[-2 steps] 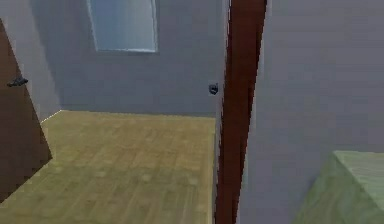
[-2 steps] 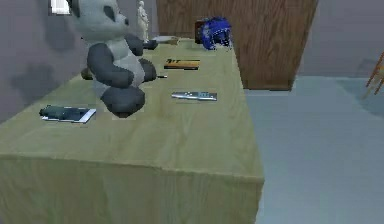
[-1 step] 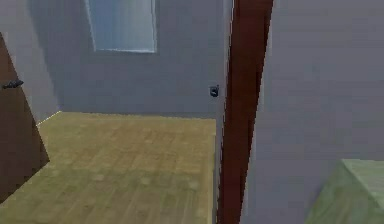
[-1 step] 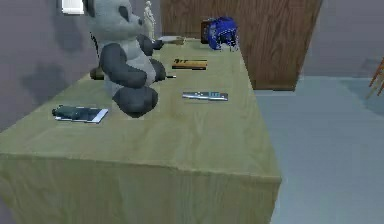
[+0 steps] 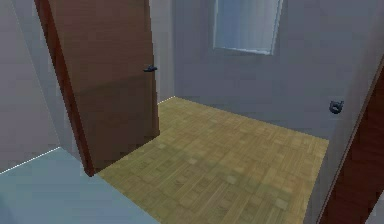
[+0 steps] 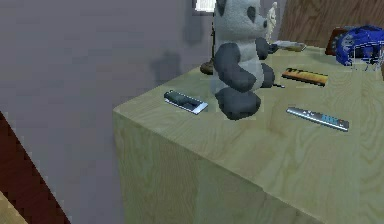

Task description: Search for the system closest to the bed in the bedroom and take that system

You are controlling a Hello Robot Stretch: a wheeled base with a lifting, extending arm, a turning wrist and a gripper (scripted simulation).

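Pincer: how it is, I cannot tell. 1 panda toy (image 6: pixel 240 60) sits on the wooden table (image 6: pixel 250 165). Near it lie 1 short grey stick (image 6: pixel 186 102), 1 long grey stick (image 6: pixel 318 119), 1 dark bar (image 6: pixel 305 75) and 1 blue thing (image 6: pixel 362 45). Which one is the system, I cannot tell. Ahead is 1 brown door (image 5: pixel 105 75).

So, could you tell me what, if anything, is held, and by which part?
It cannot be told; the black-and-white plush panda sits on the pale wooden tabletop.
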